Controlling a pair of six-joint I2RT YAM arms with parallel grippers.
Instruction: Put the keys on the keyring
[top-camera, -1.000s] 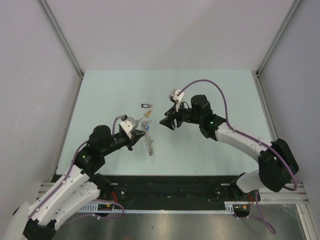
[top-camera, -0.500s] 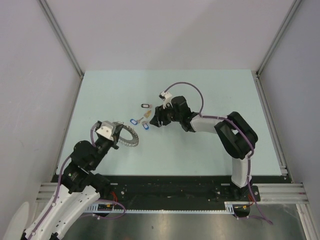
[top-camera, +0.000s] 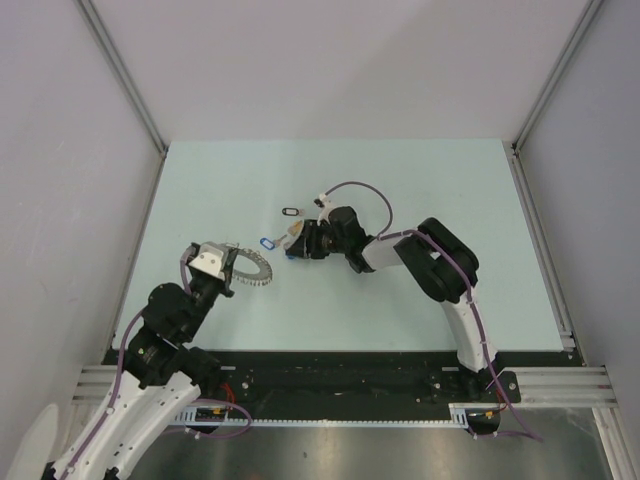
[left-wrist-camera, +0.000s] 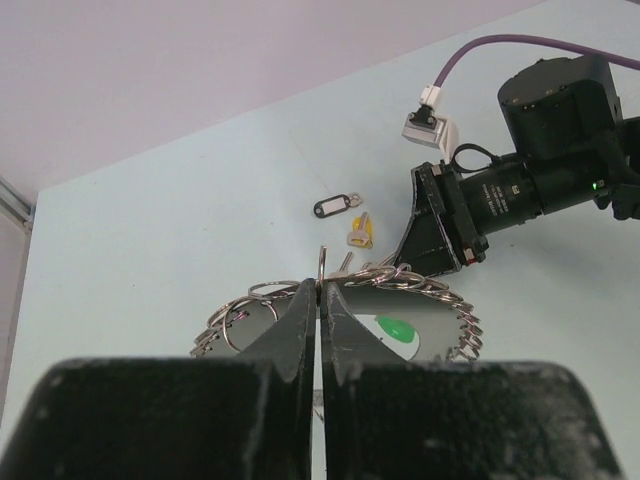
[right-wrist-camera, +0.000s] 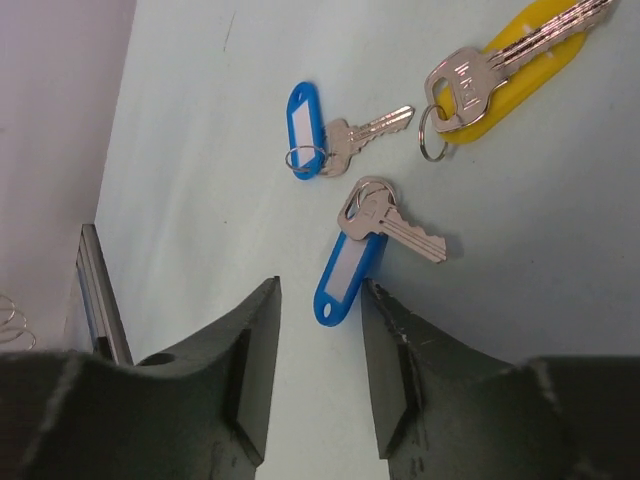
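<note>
My left gripper (left-wrist-camera: 320, 292) is shut on the rim of the keyring (left-wrist-camera: 440, 300), a big silver ring of small loops held well above the table (top-camera: 250, 271). A green tag (left-wrist-camera: 395, 328) shows through its hole. My right gripper (right-wrist-camera: 320, 290) is low over the keys, jaws open. A blue-tagged key (right-wrist-camera: 345, 270) lies between its fingertips, the tag against the right finger (right-wrist-camera: 392, 330). Beyond it lie a second blue-tagged key (right-wrist-camera: 305, 125) and a yellow-tagged key (right-wrist-camera: 510, 55). A black-tagged key (top-camera: 291, 211) lies further back.
The pale green table (top-camera: 430, 190) is walled by grey panels at left, right and back. The right arm's forearm and purple cable (top-camera: 360, 190) stretch across the middle. A metal rail (top-camera: 350, 385) runs along the near edge.
The right gripper has moved left and down onto the keys and its jaws have narrowed. The left gripper drew back to the left with the keyring, then stayed still.
</note>
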